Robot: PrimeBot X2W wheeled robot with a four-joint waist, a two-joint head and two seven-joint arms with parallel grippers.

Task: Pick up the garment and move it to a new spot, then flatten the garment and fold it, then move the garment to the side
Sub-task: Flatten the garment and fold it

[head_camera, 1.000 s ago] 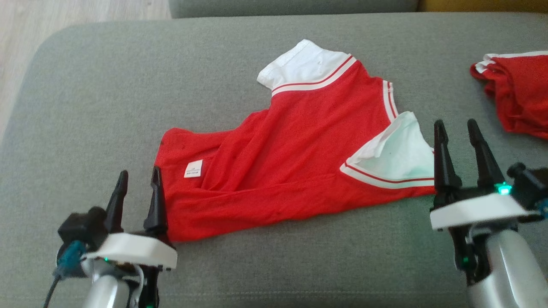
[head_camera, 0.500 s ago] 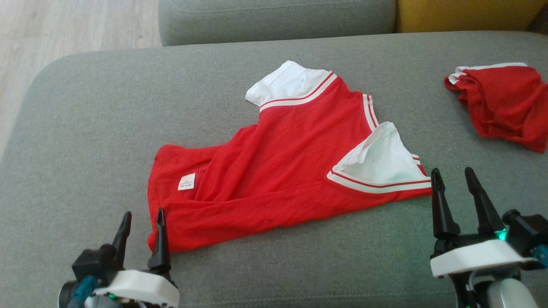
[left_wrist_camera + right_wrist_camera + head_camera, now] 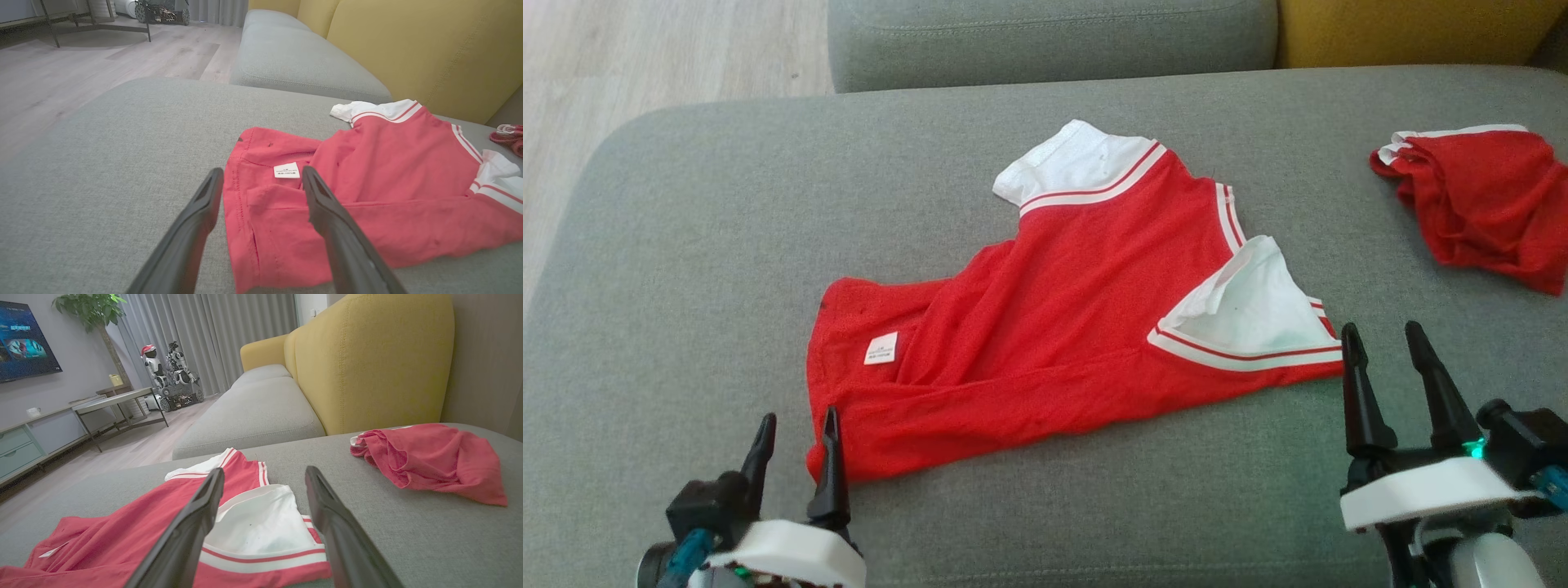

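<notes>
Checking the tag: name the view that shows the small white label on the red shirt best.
Left wrist view: the small white fabric label lies near, face-on, on the red mesh shirt. Head view: the label, smaller. Right wrist view: the label, a thin sliver.

Red garment, white sleeves edged in red-and-white stripes. Under garment: grey sofa cushion. Right of garment: second red cloth. Behind garment: yellow sofa back.
</notes>
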